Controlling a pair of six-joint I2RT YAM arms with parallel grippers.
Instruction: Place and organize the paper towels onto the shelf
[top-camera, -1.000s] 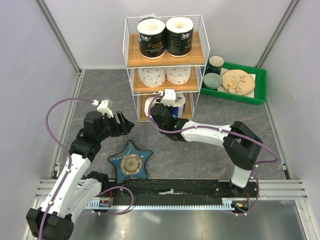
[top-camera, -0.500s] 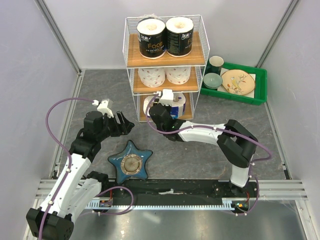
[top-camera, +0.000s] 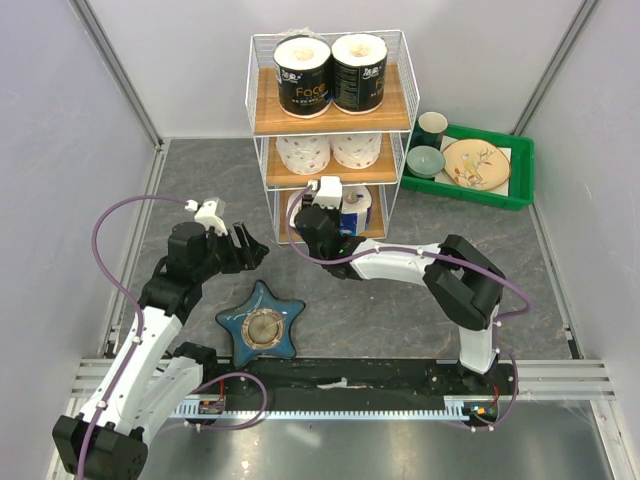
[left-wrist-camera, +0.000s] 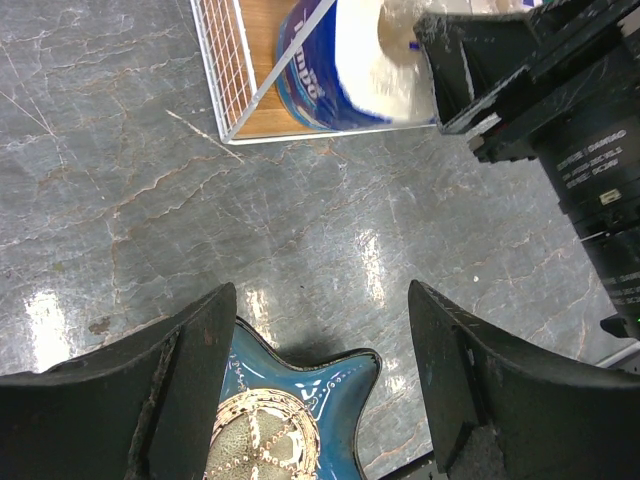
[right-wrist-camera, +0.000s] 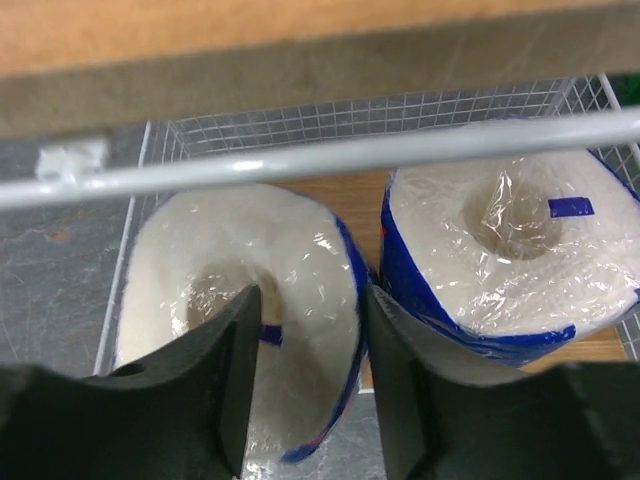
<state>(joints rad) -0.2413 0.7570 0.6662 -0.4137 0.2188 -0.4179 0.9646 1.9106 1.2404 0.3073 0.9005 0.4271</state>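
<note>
The shelf (top-camera: 394, 110) holds two black-wrapped paper towels (top-camera: 302, 75) on its top tier and two white ones (top-camera: 303, 153) on the middle tier. On the bottom tier, two blue-white rolls stand side by side: the left one (right-wrist-camera: 190, 250) and the right one (right-wrist-camera: 500, 240). My right gripper (right-wrist-camera: 308, 300) reaches into that tier (top-camera: 318, 207). One finger sits in the left roll's core and the other between the rolls, and the jaws stand slightly apart around its wall. My left gripper (left-wrist-camera: 320, 290) hangs open and empty over the floor (top-camera: 245, 250).
A blue star-shaped dish (top-camera: 262, 328) lies below the left gripper, in front of the shelf. A green tray (top-camera: 520, 160) with cups and a plate sits right of the shelf. The right arm (top-camera: 400, 265) stretches across the floor.
The right arm has pushed the blue-white roll deeper into the bottom tier, beside the other one, and its jaws have eased apart. The left arm has not moved.
</note>
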